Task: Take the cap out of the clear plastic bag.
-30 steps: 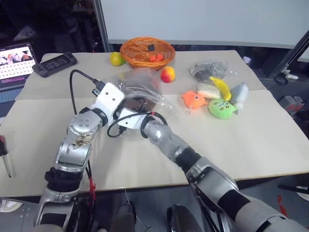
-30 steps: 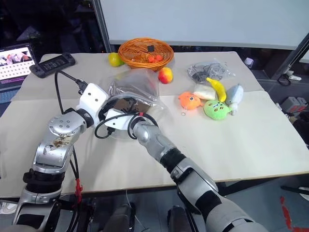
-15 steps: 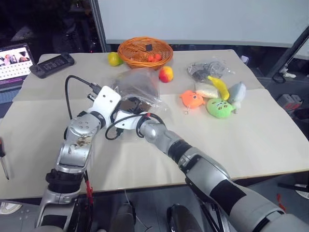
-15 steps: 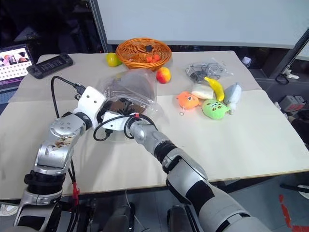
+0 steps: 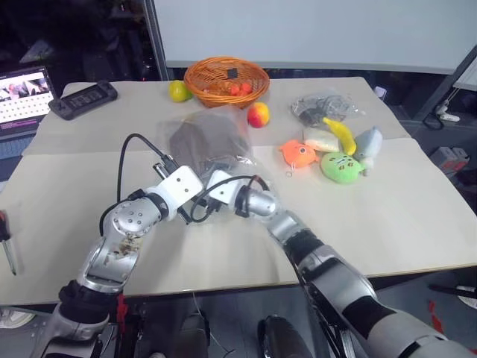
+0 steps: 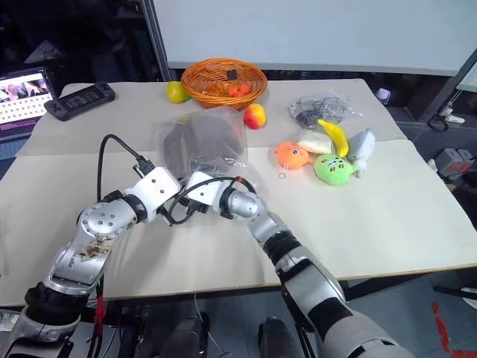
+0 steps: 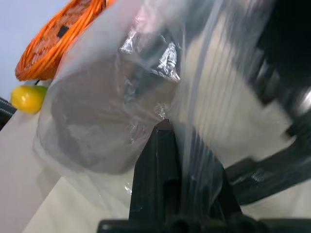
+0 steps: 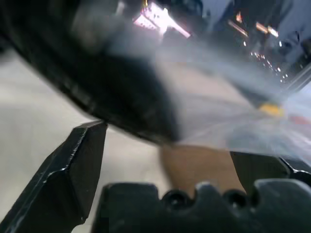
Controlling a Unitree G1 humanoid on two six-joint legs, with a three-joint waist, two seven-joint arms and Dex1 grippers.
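The clear plastic bag (image 5: pixel 211 142) lies in the middle of the table, and the brown-grey cap (image 5: pixel 206 139) shows as a dark dome inside it. My left gripper (image 7: pixel 164 127) is shut on the bag's near edge, pinching the film; the cap (image 7: pixel 92 124) sits beyond it behind the plastic. My right gripper (image 8: pixel 170 141) stands open right beside the left one at the bag's mouth. Its fingers (image 8: pixel 73 170) are spread wide, with a sheet of the bag's film (image 8: pixel 243 128) in front of them and nothing gripped.
An orange wicker basket (image 5: pixel 227 80) stands at the back with a yellow-green fruit (image 5: pixel 178 90) and a peach (image 5: pixel 258 114) near it. Plush toys (image 5: pixel 339 165) and a small bag of dark items (image 5: pixel 319 107) lie on the right. A handheld device (image 5: pixel 82 98) and a laptop (image 5: pixel 22 93) sit far left.
Both hands have sunk and drawn back toward me. The bag's mouth came down with the left gripper and the bag lies flatter. The right wrist has rolled and shifted right.
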